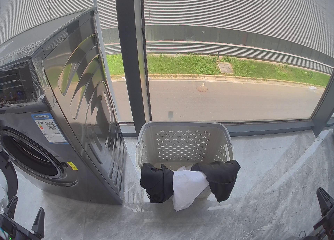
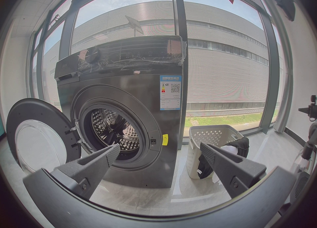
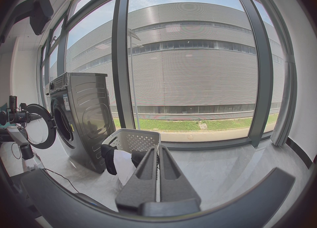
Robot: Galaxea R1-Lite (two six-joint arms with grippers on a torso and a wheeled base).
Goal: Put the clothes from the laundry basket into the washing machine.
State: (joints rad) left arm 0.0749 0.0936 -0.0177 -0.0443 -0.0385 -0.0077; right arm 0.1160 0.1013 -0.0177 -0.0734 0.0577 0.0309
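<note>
A grey laundry basket (image 1: 184,129) stands on the floor against the window. Over its front rim hang a black garment (image 1: 156,181), a white garment (image 1: 186,186) and another black garment (image 1: 221,178). To its left is the dark grey washing machine (image 1: 80,112), its round door (image 2: 39,132) swung open and the steel drum (image 2: 112,129) bare. My left gripper (image 2: 159,148) is open and holds nothing, low in front of the machine's opening. My right gripper (image 3: 158,148) is shut on nothing, low and back from the basket (image 3: 132,139), to its right.
The basket stands on a pale marble floor (image 1: 271,181), with open floor to its right and in front. Behind it are a tall window and a dark window post (image 1: 130,59). The open door (image 1: 7,178) juts out at the machine's left.
</note>
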